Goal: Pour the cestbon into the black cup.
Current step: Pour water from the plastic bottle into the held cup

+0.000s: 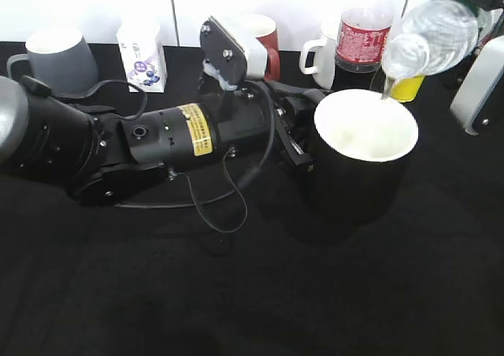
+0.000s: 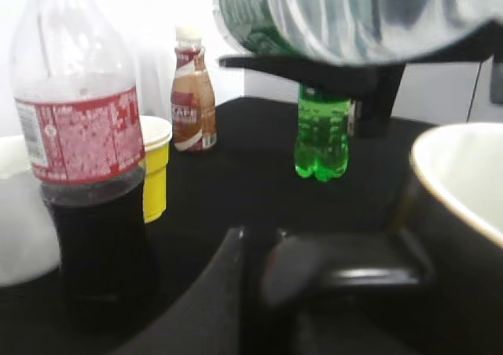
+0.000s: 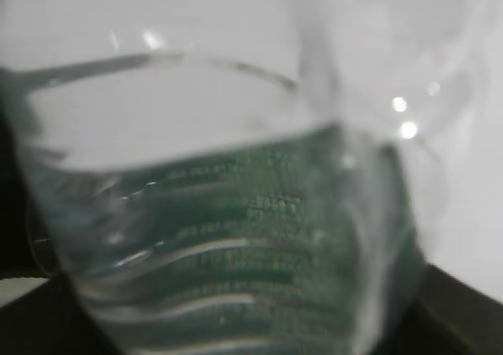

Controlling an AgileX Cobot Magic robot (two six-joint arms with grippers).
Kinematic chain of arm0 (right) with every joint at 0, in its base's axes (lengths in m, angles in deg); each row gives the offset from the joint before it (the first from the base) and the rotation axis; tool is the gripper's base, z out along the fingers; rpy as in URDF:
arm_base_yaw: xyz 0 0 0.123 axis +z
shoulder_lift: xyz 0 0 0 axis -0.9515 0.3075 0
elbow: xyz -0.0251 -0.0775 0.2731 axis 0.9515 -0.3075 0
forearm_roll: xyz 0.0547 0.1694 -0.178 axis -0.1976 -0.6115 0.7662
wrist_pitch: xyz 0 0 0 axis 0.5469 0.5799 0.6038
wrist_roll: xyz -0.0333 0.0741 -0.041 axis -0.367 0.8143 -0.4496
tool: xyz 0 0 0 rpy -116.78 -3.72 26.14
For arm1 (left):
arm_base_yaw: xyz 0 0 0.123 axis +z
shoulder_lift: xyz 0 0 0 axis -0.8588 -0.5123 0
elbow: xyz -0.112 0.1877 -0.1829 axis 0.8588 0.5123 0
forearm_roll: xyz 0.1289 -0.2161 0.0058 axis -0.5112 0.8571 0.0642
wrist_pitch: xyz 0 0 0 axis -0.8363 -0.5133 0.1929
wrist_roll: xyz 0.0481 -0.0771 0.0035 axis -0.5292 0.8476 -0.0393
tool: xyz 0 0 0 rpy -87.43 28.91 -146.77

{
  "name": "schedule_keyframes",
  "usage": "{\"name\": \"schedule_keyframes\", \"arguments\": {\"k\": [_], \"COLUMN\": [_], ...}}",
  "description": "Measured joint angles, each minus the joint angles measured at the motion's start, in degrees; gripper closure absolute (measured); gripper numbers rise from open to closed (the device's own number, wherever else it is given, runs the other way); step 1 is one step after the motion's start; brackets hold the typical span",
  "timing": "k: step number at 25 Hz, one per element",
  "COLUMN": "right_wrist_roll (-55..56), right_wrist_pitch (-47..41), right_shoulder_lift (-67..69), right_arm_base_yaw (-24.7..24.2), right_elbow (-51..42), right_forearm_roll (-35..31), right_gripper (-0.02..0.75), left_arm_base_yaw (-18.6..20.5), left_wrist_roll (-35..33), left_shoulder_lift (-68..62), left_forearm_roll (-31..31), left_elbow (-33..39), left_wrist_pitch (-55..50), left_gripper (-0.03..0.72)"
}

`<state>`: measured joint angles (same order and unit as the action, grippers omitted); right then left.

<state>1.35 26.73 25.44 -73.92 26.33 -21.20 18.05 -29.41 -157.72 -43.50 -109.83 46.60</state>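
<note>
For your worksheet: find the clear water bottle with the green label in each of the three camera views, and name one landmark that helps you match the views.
Exterior view: the water bottle is at the top right, tilted mouth-down over the black cup.
Left wrist view: it lies across the top edge, above the cup's rim at the right.
Right wrist view: it fills almost the whole frame, blurred and very close.
Shared landmark: the cola bottle with its red label, seen in the exterior and left wrist views.

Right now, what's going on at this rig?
Mid-pour. The right end effector holds the cestbon tipped neck-down over the black cup, and a thin stream is running from its mouth into the cup. The left end effector is at the cup's handle side, apparently steadying it; its grip can't be confirmed. The cola bottle and yellow cup stand behind, untouched.
</note>
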Motion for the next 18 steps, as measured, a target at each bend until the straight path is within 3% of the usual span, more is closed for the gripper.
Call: {"name": "schedule_keyframes", "arguments": {"k": [8, 18], "right_wrist_roll": [-7.43, -13.16], "right_wrist_pitch": [0.05, 1.12], "right_shoulder_lift": [0.0, -0.06], "right_arm_base_yaw": [0.0, 0.0], "right_elbow": [0.0, 0.11], "right_forearm_roll": [0.42, -0.93], "right_gripper": [0.245, 0.245], "left_arm_base_yaw": [0.0, 0.0], "left_wrist_roll": [0.67, 0.8], "left_shoulder_lift": [0.0, 0.0], "left_forearm_roll": [-2.75, -3.16], "left_elbow": [0.0, 0.0], "left_wrist_pitch": [3.35, -1.1], "left_gripper": [0.63, 0.63]}}
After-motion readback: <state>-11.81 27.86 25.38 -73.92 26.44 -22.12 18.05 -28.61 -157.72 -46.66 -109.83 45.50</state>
